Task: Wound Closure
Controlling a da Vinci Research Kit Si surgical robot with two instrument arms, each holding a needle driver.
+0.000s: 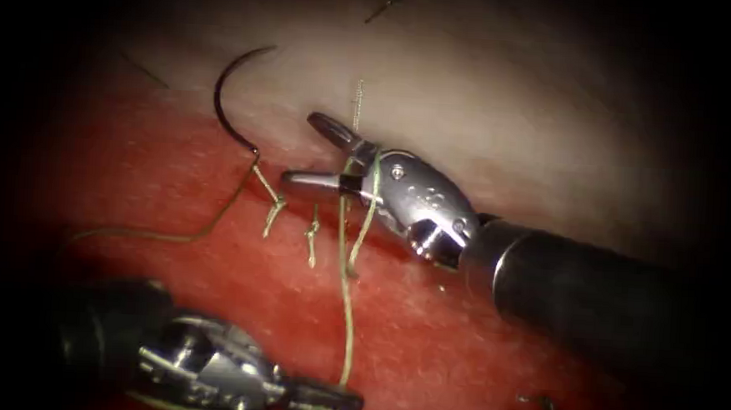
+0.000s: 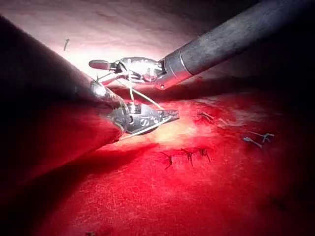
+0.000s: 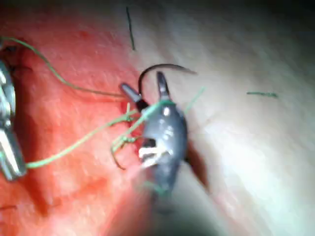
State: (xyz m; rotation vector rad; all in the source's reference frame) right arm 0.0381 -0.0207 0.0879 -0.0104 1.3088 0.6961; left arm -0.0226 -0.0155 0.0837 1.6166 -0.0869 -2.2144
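My right tool [image 1: 303,148] comes in from the right with its jaws open and nothing between them. The green thread [image 1: 347,262] is looped round the base of those jaws. From the loop it runs down to my left tool [image 1: 334,399], whose jaws are shut on the thread. The dark curved needle [image 1: 225,97] lies on the tissue [image 1: 488,95], up and left of the right tool, and neither tool holds it. Thread trails left from its tail. The right wrist view shows the open right tool [image 3: 143,83] with the needle [image 3: 162,66] just beyond. The left tool [image 2: 170,116] appears in the left wrist view.
Two tied stitches with short cut ends [image 1: 273,210] [image 1: 312,237] sit left of the right tool's jaws. Red fluid [image 1: 458,352] covers the near tissue. Loose cut ends of thread [image 1: 382,8] lie on the pale far tissue. Older stitches [image 2: 187,155] show beside the left tool.
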